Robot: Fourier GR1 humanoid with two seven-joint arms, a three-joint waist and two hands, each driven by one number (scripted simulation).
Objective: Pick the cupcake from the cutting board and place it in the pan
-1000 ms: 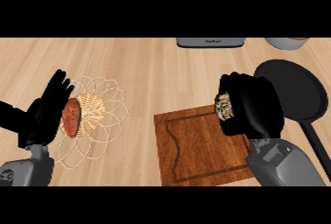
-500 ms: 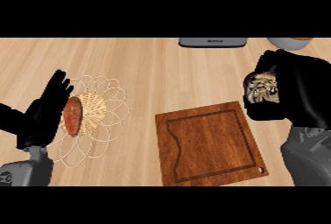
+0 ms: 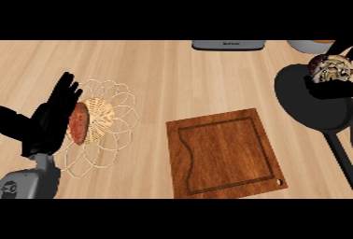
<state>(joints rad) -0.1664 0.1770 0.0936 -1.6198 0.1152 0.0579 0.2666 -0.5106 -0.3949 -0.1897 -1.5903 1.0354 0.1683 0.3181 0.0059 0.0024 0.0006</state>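
Note:
The cupcake (image 3: 329, 68), brown with pale swirled topping, is held at the far right edge, over the far part of the black pan (image 3: 303, 103). My right hand (image 3: 329, 88) is curled round it, and most of the hand is cut off by the frame edge. The pan's handle (image 3: 341, 153) runs toward the lower right. The wooden cutting board (image 3: 228, 151) lies in the lower middle with nothing on it. My left hand (image 3: 52, 114) rests open at the left, fingers up.
A pale wire basket (image 3: 114, 122) holding a long reddish-brown item (image 3: 80, 123) sits beside my left hand. A grey appliance (image 3: 228, 45) and a bowl (image 3: 312, 45) stand along the far edge. Bare wood counter lies between basket and board.
My right hand has carried the cupcake off the cutting board, rightward and away, until it is over the pan. The left hand has stayed put.

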